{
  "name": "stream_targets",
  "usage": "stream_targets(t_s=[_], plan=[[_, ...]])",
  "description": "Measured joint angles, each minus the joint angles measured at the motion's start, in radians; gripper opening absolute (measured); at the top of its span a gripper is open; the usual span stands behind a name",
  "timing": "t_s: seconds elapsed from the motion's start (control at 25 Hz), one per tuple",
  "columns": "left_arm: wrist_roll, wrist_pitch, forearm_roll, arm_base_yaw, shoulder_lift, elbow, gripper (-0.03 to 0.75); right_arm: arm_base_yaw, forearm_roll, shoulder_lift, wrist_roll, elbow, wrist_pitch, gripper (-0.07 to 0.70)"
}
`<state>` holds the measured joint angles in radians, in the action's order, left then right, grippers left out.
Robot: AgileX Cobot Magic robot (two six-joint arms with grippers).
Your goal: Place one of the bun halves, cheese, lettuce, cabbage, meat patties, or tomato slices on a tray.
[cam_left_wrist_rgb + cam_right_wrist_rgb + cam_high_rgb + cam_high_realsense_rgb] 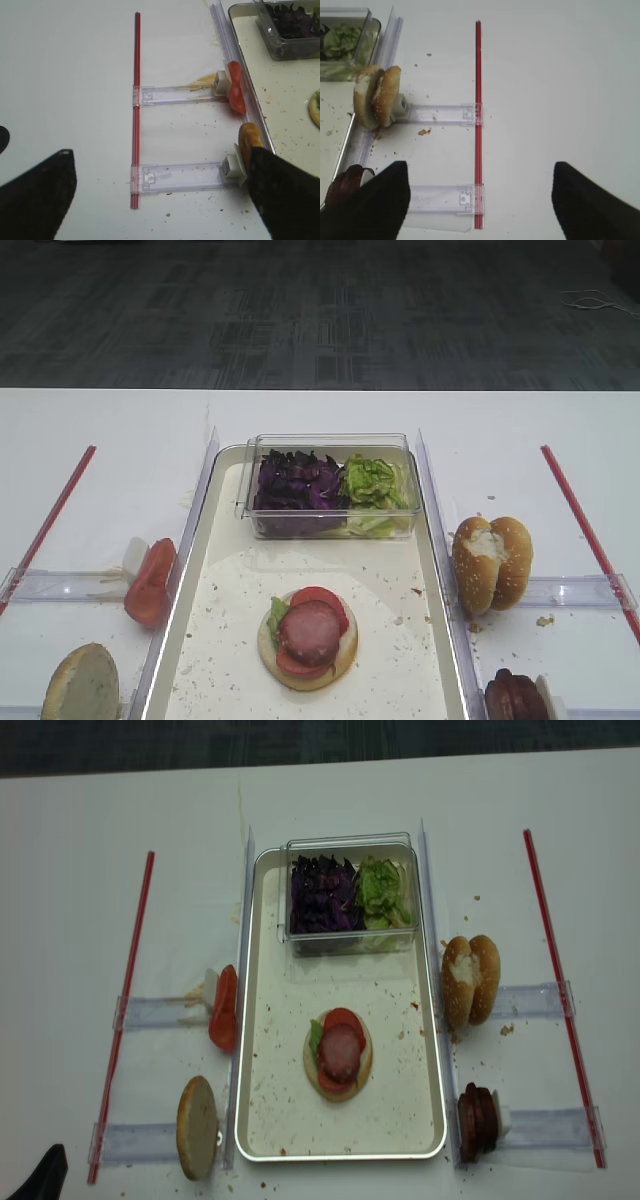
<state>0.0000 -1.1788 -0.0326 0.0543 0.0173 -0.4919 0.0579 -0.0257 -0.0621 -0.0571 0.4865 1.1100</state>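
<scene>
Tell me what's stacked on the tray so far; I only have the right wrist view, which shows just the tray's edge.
Observer: A base bun half lies on the tray, topped with lettuce, two tomato slices and one meat patty.
Operator: Any tomato left?
Observer: Yes, spare tomato slices stand on edge at the far left rack, just outside the tray.
Operator: A bun on that side?
Observer: One left bun half stands at the near left rack.
</scene>
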Motion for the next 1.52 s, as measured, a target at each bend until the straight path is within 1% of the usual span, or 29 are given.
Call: stream_targets(t_s=[0.2,1.52], plan=[[0.0,0.0,0.0,0.0,0.0,0.0,0.67,0.0,0.0,0.077,0.0,0.0,0.006,0.61],[0.0,0.0,0.0,0.0,0.0,0.0,0.67,0.0,0.002,0.077,-0.001,0.0,0.006,0.61]])
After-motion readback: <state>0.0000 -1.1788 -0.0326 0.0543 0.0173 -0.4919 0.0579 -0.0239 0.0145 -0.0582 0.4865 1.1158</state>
